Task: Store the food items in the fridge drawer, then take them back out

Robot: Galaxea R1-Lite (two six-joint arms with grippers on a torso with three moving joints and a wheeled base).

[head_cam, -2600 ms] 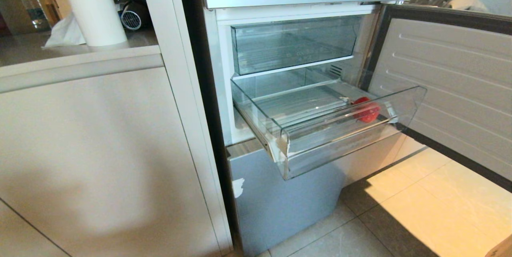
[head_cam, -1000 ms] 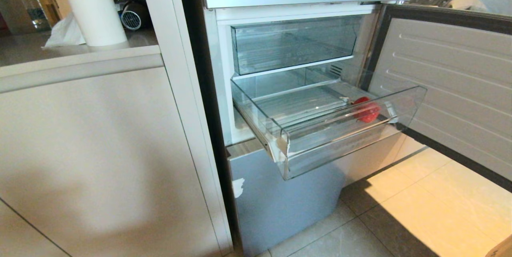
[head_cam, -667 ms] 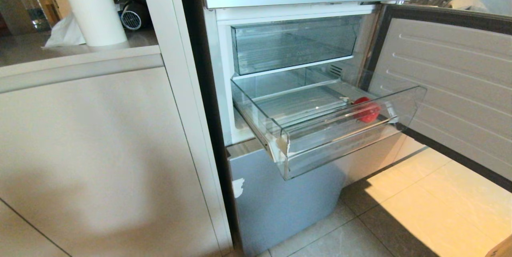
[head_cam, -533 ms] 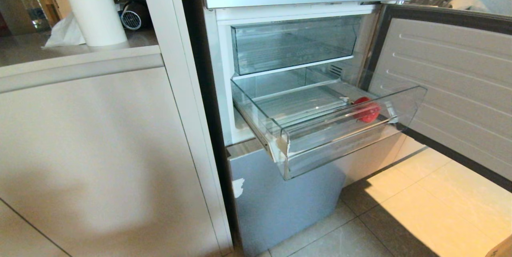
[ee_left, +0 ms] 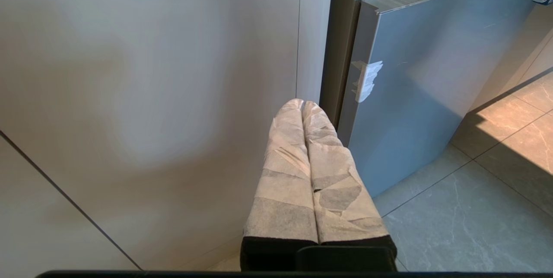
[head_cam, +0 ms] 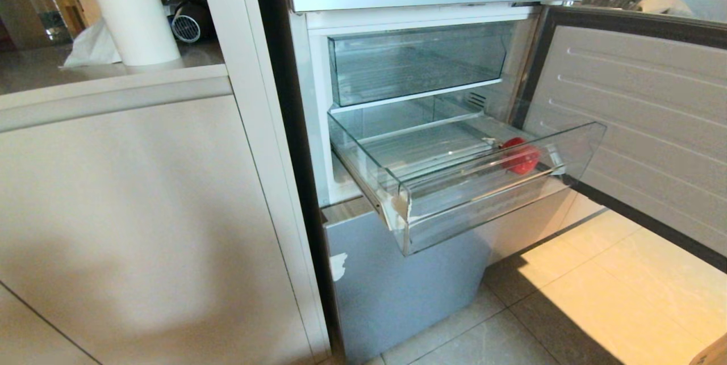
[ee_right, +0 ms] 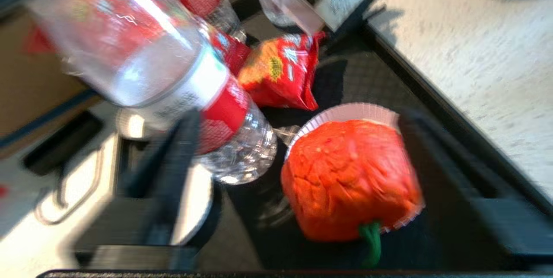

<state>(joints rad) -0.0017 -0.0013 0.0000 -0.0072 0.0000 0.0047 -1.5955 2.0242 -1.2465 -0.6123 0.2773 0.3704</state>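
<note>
While the fridge drawer (head_cam: 483, 194) juts out with its chipped front corner exposed, a red fruit (head_cam: 519, 156) sits inside near its right wall. The left gripper (ee_left: 303, 106), fingertips pressed together and empty, hangs beside the cabinet. The right gripper (ee_right: 298, 144) spreads wide around an orange-red pepper-shaped item (ee_right: 350, 178), touching beside a water bottle (ee_right: 173, 70).

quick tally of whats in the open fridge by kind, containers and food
Clear containers: 2, the drawer and the bin above it
Red fruit: 1, inside the drawer
Total: 3
</note>
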